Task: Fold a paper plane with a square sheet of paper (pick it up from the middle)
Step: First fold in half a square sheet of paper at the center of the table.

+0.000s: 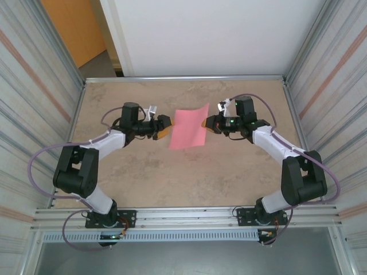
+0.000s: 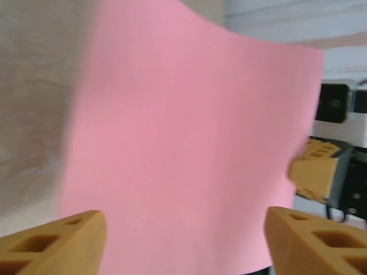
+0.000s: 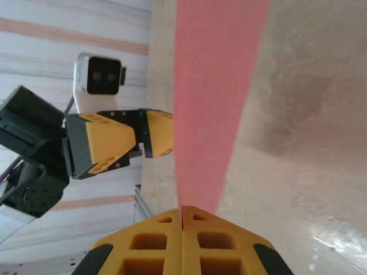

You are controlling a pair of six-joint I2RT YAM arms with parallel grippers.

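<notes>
The square sheet of paper [image 1: 189,127] is pink-red, uncreased and slightly bowed, held up above the table between the two arms. My right gripper [image 1: 205,124] is shut on the middle of its right edge; in the right wrist view the paper [image 3: 215,97] rises edge-on from the closed yellow fingertips [image 3: 182,213]. My left gripper [image 1: 167,127] stands open at the sheet's left edge. From the left wrist, the sheet [image 2: 189,149] fills the space ahead, and the two yellow fingers [image 2: 63,240] sit wide apart in front of it, not pinching it.
The tan table [image 1: 143,172] is bounded by a metal rail [image 1: 183,215] at the near edge and ribbed walls [image 1: 34,86] on both sides. The left arm's camera and fingers [image 3: 109,140] show beside the paper in the right wrist view.
</notes>
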